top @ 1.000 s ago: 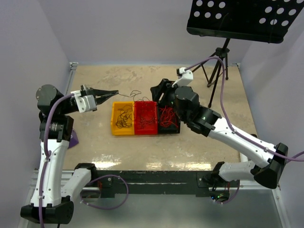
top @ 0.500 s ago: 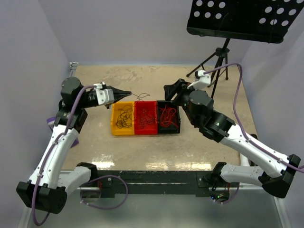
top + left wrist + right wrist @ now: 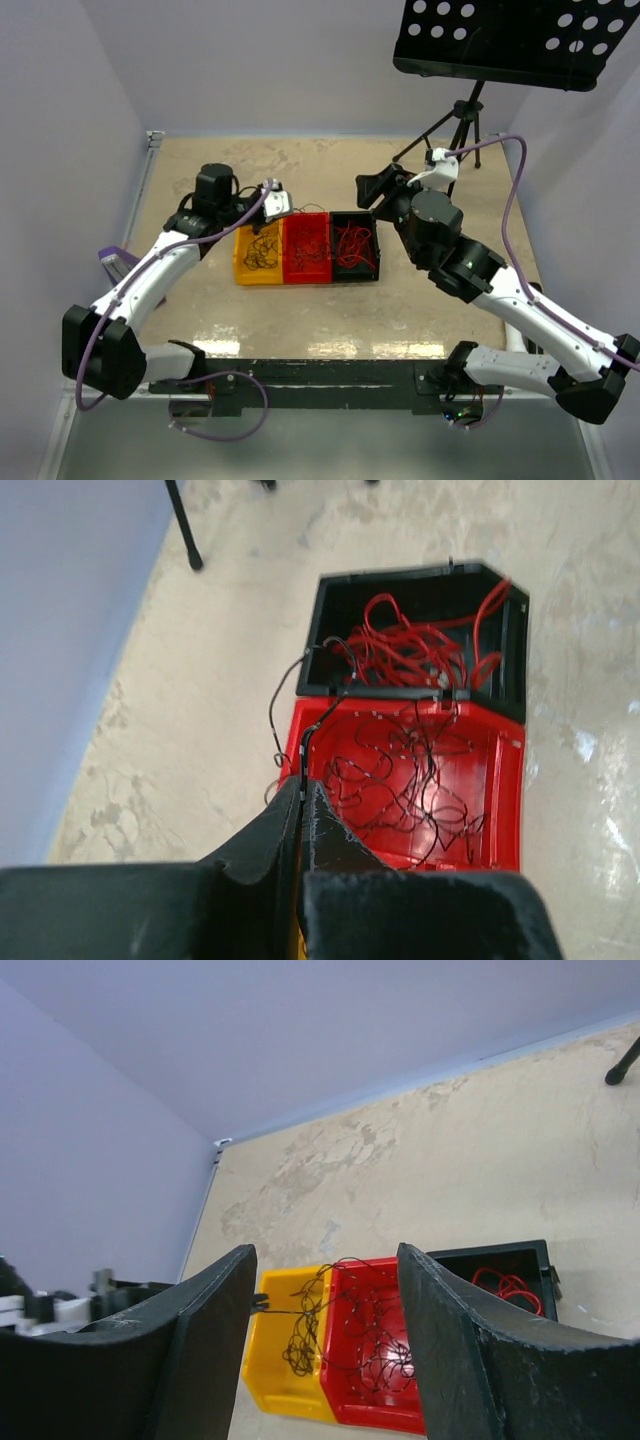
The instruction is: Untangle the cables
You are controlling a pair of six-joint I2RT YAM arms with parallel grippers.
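Observation:
My left gripper (image 3: 282, 208) is shut on one thin black wire (image 3: 303, 742) and hangs over the back of the yellow bin (image 3: 243, 262). The wire runs on along the rim of the red bin (image 3: 505, 800), which holds a tangle of black wires (image 3: 415, 780). The black bin (image 3: 517, 650) holds red wires (image 3: 410, 650). My right gripper (image 3: 372, 185) is open and empty, raised behind the black bin. In the right wrist view its wide-apart fingers (image 3: 210, 1340) frame the yellow bin (image 3: 265, 1360), which holds black wires (image 3: 305, 1335), and the red bin (image 3: 345, 1400).
The three bins stand in a row mid-table, yellow, red (image 3: 320, 268), black (image 3: 376, 250). A black music stand on a tripod (image 3: 455, 130) stands at the back right. A purple object (image 3: 115, 262) lies at the table's left edge.
My left gripper has swung right and forward over the yellow bin with the black wire in it. My right gripper has lifted and drawn back to the right, away from the bins.

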